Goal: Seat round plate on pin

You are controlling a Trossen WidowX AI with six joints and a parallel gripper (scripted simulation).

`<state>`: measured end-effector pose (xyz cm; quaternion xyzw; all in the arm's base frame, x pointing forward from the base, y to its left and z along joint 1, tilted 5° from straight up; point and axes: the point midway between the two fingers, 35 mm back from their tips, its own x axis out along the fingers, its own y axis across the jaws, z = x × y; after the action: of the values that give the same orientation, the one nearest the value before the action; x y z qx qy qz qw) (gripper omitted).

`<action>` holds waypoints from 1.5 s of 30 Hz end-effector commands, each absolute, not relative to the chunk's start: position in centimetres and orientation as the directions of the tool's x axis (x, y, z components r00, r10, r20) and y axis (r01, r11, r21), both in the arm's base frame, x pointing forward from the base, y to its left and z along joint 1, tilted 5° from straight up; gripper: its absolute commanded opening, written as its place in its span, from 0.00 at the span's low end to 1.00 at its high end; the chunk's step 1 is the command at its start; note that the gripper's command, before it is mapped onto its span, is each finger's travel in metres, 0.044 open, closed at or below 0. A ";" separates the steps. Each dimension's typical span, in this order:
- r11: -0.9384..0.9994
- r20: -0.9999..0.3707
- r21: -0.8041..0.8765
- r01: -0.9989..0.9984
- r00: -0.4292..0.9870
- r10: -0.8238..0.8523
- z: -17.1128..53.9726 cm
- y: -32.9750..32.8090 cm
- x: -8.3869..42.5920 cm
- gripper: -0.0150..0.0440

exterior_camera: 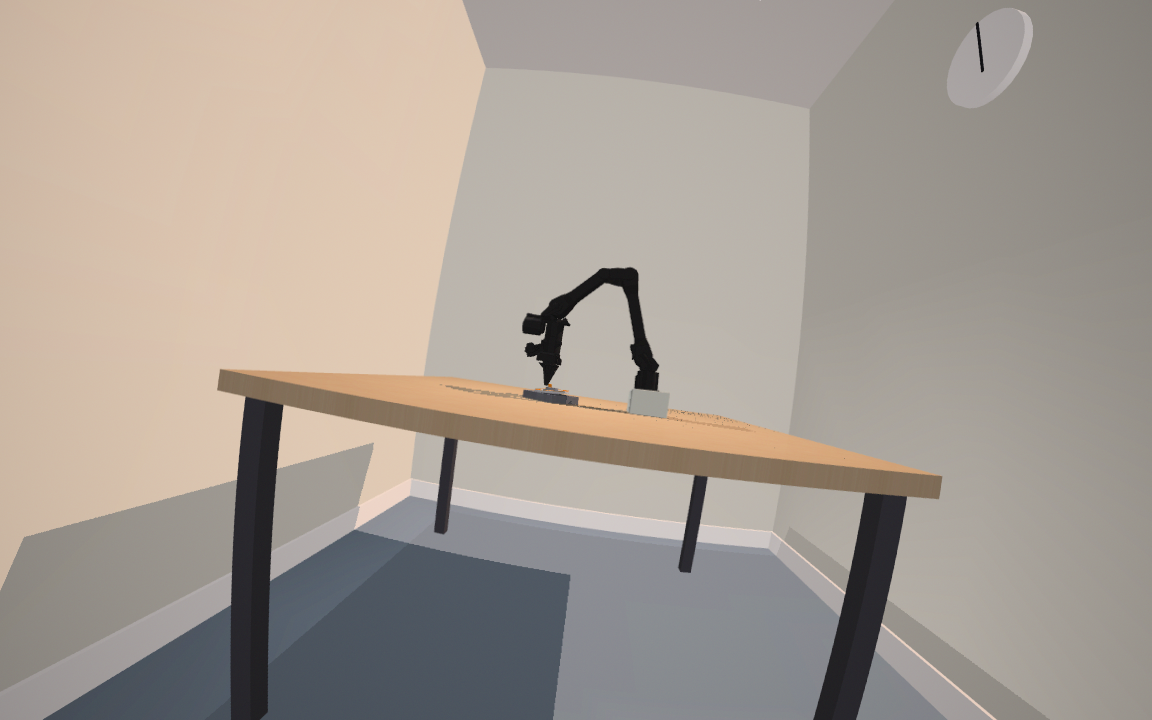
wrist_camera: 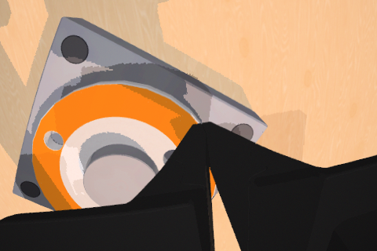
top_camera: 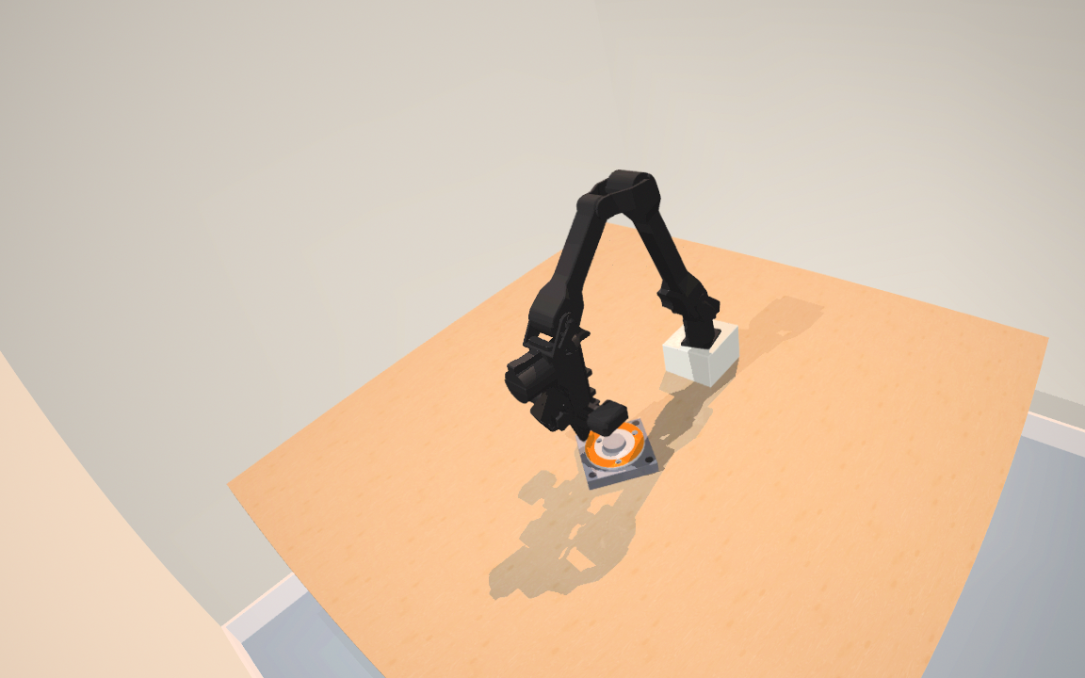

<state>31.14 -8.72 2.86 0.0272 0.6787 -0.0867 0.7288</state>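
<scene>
Wooden table (top_camera: 824, 472) fills my top view, with the grey base (top_camera: 619, 472) and orange plate (top_camera: 614, 446) near its middle. From the exterior camera the plate is barely a sliver; my wrist view shows its small hole (wrist_camera: 53, 140) and the post (wrist_camera: 118, 172). My gripper (wrist_camera: 203, 132) is fully closed on nothing, its tips over the plate's (wrist_camera: 105, 105) edge.
</scene>
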 end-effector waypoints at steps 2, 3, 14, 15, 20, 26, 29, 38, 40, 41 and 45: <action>0.984 -0.995 -0.081 0.161 0.051 -0.091 2.7 -8.9 30.3 0.25; 0.984 -0.995 -0.081 0.161 0.051 -0.091 2.7 -8.9 30.2 0.25; 0.984 -0.995 -0.082 0.161 0.050 -0.091 2.7 -9.0 29.1 0.25; 0.984 -0.995 -0.082 0.161 0.050 -0.091 2.7 -9.0 29.0 0.25; 0.984 -0.995 -0.082 0.161 0.050 -0.091 2.8 -8.9 28.6 0.25; 0.984 -0.995 -0.082 0.160 0.049 -0.091 2.7 -8.8 28.0 0.25; 0.984 -0.995 -0.082 0.160 0.049 -0.091 2.7 -8.8 27.8 0.25; 0.984 -0.995 -0.082 0.160 0.048 -0.090 2.7 -8.5 27.2 0.25; 0.984 -0.995 -0.082 0.160 0.048 -0.090 2.7 -8.5 27.1 0.25; 0.984 -0.995 -0.082 0.160 0.048 -0.090 2.7 -8.5 27.0 0.25; 0.984 -0.995 -0.082 0.160 0.048 -0.090 2.7 -8.4 26.8 0.25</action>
<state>27.41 -8.59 3.04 0.0247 0.6789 -0.0886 0.7284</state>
